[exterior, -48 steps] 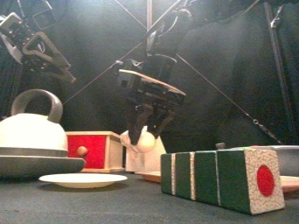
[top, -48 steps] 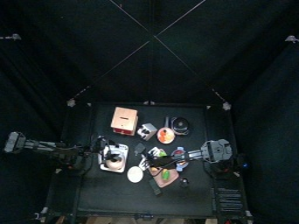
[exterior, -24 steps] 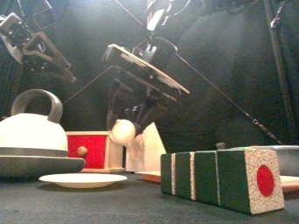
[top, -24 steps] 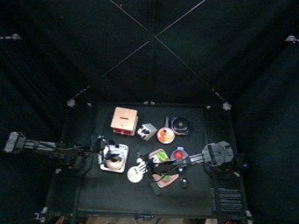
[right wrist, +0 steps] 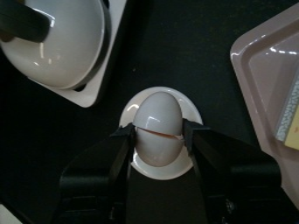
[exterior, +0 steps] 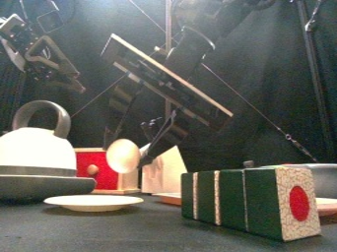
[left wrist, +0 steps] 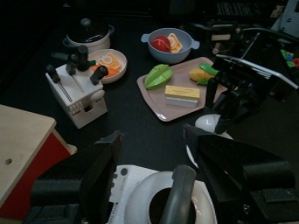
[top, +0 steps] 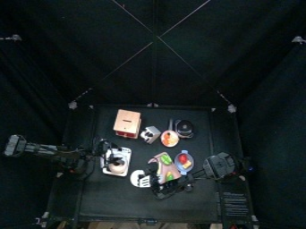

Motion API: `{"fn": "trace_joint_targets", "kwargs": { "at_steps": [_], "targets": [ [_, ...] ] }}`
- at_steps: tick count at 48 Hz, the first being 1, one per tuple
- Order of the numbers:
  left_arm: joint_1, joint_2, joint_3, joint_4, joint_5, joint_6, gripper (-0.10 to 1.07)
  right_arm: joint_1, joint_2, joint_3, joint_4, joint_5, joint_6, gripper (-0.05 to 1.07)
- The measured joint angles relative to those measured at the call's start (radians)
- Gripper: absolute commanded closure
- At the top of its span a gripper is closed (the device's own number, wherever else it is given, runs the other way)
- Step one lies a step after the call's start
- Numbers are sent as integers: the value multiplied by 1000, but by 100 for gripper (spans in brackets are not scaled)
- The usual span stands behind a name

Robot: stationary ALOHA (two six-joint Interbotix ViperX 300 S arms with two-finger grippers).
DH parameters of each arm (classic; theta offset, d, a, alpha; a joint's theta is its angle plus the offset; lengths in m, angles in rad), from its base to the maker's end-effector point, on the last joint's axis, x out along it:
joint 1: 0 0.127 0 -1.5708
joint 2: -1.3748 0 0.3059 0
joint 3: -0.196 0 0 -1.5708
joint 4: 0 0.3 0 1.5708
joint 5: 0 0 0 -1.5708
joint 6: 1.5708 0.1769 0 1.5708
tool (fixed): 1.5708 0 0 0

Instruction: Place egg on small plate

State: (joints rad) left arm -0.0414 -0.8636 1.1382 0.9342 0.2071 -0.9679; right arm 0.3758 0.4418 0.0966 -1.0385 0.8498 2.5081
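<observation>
My right gripper (right wrist: 158,144) is shut on a white egg (right wrist: 158,127) and holds it directly over the small white plate (right wrist: 184,108). In the front view the egg (exterior: 122,156) hangs a little above the small plate (exterior: 93,203), apart from it. In the top view the right gripper (top: 145,177) reaches across to the table's front middle. My left gripper (left wrist: 152,162) is open and empty, raised above the white kettle (left wrist: 176,188) at the left.
The kettle (exterior: 33,148) stands on a grey tray left of the small plate. A red box (exterior: 99,167) and a white knife block stand behind. A striped block (exterior: 250,202) is at the front right. A pink tray (left wrist: 176,83) of food and a fruit bowl (left wrist: 170,42) lie beside.
My right gripper has carried the egg leftward and toward the table's front, and it now hangs over the small plate. The left arm has not moved.
</observation>
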Motion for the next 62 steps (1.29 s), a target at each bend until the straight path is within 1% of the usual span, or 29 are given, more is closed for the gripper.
{"fn": "trace_joint_targets", "kwargs": {
  "at_steps": [8, 15, 27, 38, 43, 62],
  "targets": [
    [0, 0, 0, -2, -2, 2, 5, 2, 43, -37, 2, 6, 5, 38],
    [0, 0, 0, -2, -2, 0, 5, 2, 83, -66, 9, 8, 6, 34],
    [2, 0, 0, -2, 0, 0, 5, 2, 104, -94, 23, 11, 8, 24],
    [0, 0, 0, -2, 0, 0, 5, 3, 106, -97, 34, 12, 6, 9],
    [0, -2, 0, -2, 2, 0, 5, 2, 106, -97, 37, 14, 6, 6],
    [0, 0, 0, -2, 2, 2, 5, 9, 106, -98, 41, 14, 6, 6]
  ]
}}
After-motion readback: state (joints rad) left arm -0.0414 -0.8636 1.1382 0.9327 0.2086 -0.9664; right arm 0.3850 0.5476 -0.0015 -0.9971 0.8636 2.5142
